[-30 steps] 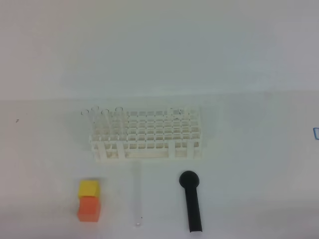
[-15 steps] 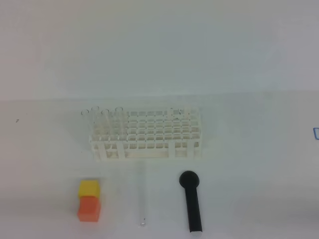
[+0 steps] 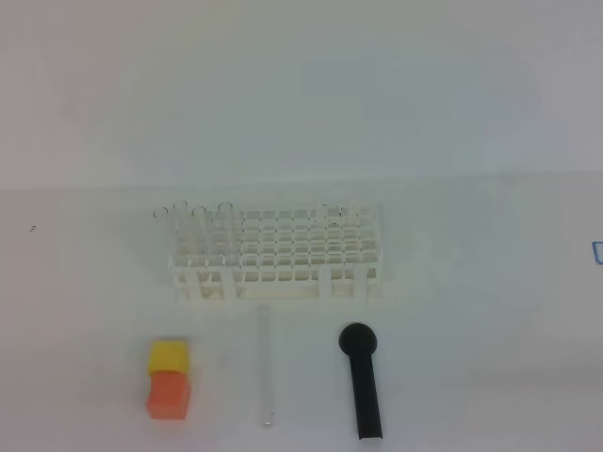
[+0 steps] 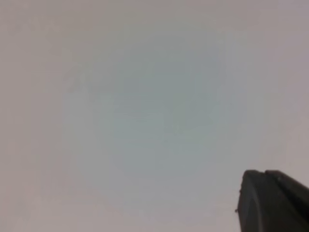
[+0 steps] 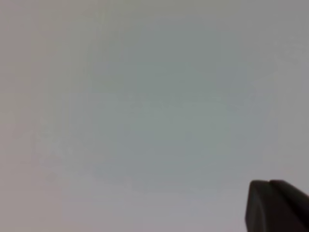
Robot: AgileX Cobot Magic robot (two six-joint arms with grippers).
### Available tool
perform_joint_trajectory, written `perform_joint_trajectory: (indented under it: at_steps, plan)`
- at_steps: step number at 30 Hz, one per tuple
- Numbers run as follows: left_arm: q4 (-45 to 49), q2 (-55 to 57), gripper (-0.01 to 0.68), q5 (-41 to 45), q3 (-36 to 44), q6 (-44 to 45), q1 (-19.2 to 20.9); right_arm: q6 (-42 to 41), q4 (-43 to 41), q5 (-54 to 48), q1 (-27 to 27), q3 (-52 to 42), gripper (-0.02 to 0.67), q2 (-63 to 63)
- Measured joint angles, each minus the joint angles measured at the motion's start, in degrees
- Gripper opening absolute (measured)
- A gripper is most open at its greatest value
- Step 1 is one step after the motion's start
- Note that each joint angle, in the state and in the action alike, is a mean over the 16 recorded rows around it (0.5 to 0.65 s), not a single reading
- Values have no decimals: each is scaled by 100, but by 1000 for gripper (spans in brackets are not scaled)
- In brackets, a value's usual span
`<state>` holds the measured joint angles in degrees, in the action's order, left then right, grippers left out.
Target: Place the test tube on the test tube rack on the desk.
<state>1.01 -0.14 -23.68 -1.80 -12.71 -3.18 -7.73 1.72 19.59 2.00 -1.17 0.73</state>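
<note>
On my screen the desk (image 3: 490, 282) carries the test tube rack (image 3: 278, 252); just in front lies the test tube (image 3: 266, 367), long axis running toward the rack, roughly midway between arms; left gripper (image 4: 273, 200) and right gripper (image 5: 275, 205) both sit closed, empty, nowhere near it.

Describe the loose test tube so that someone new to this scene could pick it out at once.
Find the white test tube rack on the desk. In front of it the test tube lies flat, between the stacked cubes and the black stick. Of the clear tubes, it alone is outside the rack.
</note>
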Motion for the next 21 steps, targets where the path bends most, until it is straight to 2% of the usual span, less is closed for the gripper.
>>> perform_joint_trajectory:
  at_steps: [5,10,15,21]
  plan:
    - [-168,86,-1,1019,-601,-305,0,-74,-8,-521,0,374,-1,-29]
    - [-192,511,-1,2832,-1618,-510,0,-206,-18,-1519,0,1111,-1,-262]
    - [-60,1388,-1,4855,-2782,-454,0,-318,-23,-2861,0,2122,-1,-764]
    - [-31,2822,-1,6545,-3627,-372,0,-323,113,-4306,0,3149,-1,-1582]
